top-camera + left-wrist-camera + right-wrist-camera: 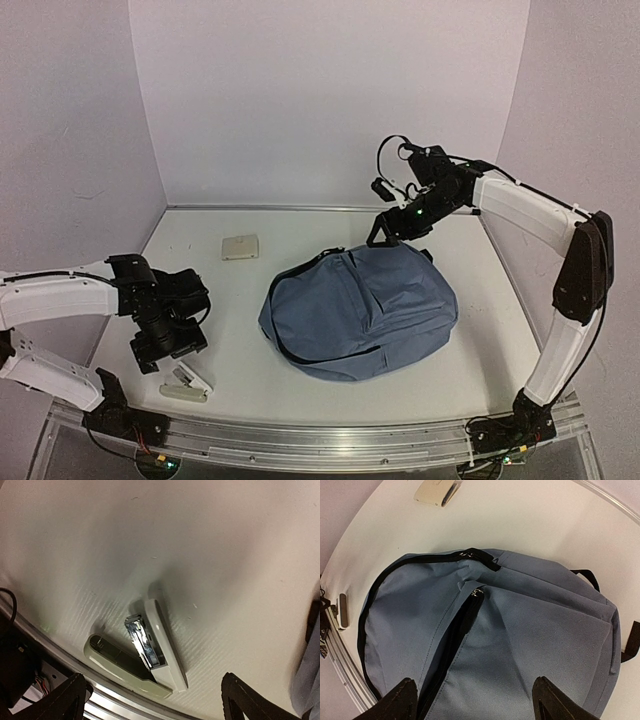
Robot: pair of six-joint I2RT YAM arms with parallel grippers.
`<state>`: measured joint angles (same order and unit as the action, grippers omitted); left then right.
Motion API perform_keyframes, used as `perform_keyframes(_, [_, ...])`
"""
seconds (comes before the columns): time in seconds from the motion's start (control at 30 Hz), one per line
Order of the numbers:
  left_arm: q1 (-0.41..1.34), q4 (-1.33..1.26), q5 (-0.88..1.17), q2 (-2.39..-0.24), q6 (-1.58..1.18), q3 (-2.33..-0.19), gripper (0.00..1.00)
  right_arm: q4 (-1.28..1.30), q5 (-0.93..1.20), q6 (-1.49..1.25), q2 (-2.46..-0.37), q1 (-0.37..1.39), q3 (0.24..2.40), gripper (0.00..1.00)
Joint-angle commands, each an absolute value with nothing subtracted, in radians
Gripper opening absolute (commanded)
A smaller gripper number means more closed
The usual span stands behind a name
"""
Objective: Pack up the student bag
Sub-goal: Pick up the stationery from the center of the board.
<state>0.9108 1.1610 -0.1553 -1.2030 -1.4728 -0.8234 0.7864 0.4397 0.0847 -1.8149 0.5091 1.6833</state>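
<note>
Blue-grey fabric bag point(360, 310) lay flat at the middle of the bench point(250, 380), its front zip parted; contents could not be seen. Packing was judged barely begun, if at all. A pale stapler point(186, 383), hinged open, lay near the front-left edge, and a small beige item point(240, 246) lay behind the bag to the left, both outside it. Right gripper point(392, 235) hovered over the bag's far end, jaws wide, empty. Left gripper point(168, 350) hung over the stapler, jaws wide, holding nothing.
</note>
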Motion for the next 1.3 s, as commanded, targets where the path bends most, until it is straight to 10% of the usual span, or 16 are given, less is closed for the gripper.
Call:
perform_keyframes(0.0, [0.908, 1.172, -0.209, -1.198, -1.712, -0.784, 0.93, 0.781, 0.453, 0.075, -1.795, 0.509, 1.714, 0.79])
perform_keyframes(0.33, [0.908, 0.948, -0.179, -1.283, -1.735, -0.704, 0.72, 0.783, 0.451, 0.071, -1.789, 0.51, 1.709, 0.79])
perform_keyframes(0.97, [0.907, 0.801, -0.192, -1.355, -1.808, -0.634, 0.62, 0.792, 0.44, 0.073, -1.781, 0.51, 1.714, 0.8])
perform_keyframes(1.27, [0.819, 0.747, -0.277, -1.406, -1.669, -0.705, 0.38, 0.794, 0.467, 0.065, -1.786, 0.51, 1.713, 0.8])
